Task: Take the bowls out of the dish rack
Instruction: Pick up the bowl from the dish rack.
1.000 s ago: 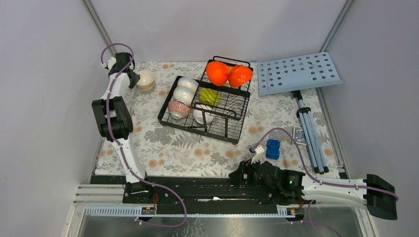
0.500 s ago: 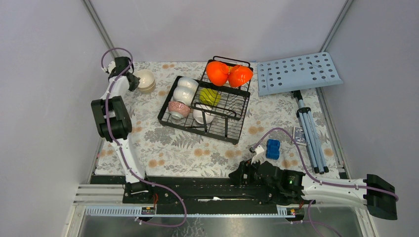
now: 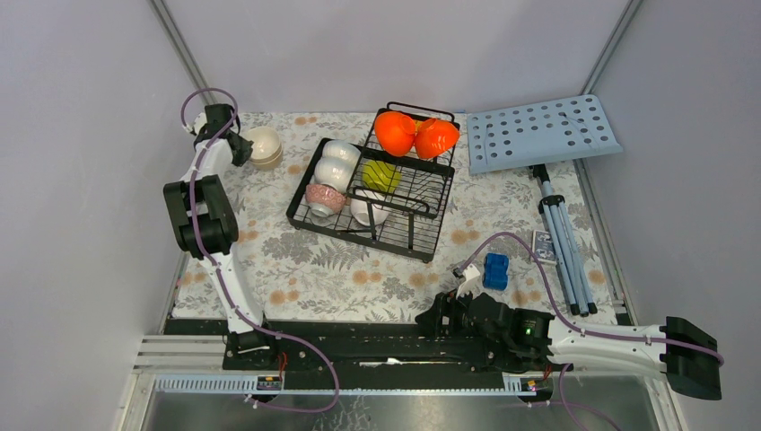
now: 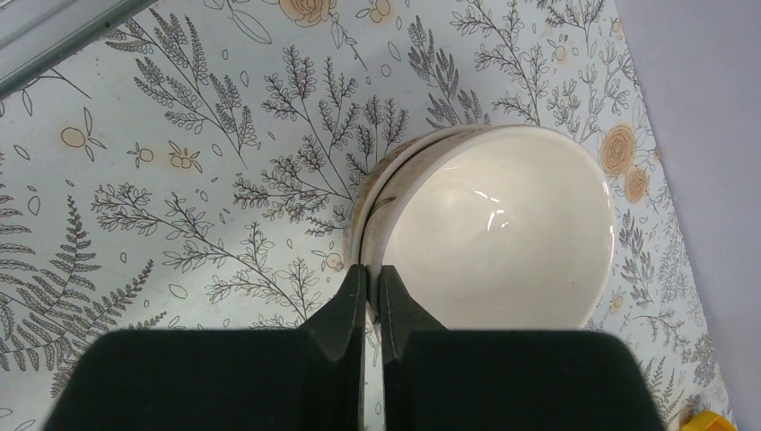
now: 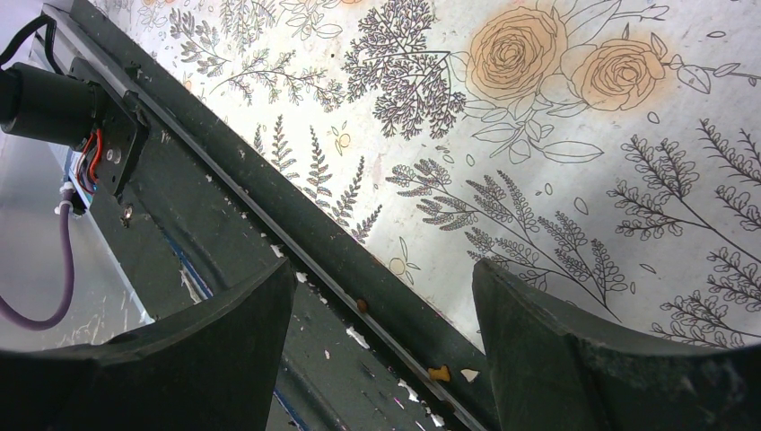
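near rim of cream bowl (image 4: 498, 242) hidden behind left end effector (image 4: 371, 280), right end effector (image 5: 381, 278) fingers (image 5: 179, 359) cropped at bottom

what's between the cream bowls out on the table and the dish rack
Nothing but bare floral cloth lies between the stacked cream bowls and the dish rack; the top external view shows that stretch.

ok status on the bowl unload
Left gripper shut on cream bowl rim, left of dish rack. Right gripper open, parked near edge. Other bowls in rack. Nothing blocking.
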Robot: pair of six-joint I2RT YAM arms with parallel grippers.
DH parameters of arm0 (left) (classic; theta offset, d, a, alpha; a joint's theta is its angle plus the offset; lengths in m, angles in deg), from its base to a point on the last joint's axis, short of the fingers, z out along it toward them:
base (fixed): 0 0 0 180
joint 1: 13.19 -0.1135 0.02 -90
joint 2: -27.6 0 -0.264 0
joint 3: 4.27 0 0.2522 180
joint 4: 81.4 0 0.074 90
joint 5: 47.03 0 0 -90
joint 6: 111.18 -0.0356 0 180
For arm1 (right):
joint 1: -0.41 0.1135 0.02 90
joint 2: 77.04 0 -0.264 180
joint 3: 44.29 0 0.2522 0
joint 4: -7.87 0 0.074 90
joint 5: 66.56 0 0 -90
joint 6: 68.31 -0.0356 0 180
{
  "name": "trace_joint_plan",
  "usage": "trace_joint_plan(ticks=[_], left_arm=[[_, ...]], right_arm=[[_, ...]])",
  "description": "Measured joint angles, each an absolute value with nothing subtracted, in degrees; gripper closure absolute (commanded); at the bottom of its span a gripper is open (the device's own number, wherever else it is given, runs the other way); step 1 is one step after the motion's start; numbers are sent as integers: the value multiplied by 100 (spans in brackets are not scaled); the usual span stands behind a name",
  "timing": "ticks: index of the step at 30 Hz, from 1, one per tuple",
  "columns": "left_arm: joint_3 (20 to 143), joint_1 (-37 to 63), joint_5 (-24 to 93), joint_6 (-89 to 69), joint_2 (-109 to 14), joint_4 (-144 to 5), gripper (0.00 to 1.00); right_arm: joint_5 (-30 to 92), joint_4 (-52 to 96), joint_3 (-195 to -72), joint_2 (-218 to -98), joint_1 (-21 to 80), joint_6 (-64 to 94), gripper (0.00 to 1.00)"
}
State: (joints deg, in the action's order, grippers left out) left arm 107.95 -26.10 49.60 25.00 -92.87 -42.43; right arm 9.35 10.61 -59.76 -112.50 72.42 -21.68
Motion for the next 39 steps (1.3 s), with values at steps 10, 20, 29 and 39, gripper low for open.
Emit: trace_joint_plan(ticks=[10,20,29,39], left_arm=[[10758,-2612,4954,2524,-9287,-4265,79],[10718,-2605,4805,2576,-8954,-4262,26],[9499,-2216,4801,2532,-6825,-4619,1],[7269,-472,4825,1936,-3567,-5744,1]], right_arm=[[935,1061,-5976,-11265,7242,-2168,20],[935,1063,-5976,-11287,7242,-2168,20],[942,1063,-5976,-11228,7242,-2166,19],[962,1389,-6155,-11154,7242,-2017,20]])
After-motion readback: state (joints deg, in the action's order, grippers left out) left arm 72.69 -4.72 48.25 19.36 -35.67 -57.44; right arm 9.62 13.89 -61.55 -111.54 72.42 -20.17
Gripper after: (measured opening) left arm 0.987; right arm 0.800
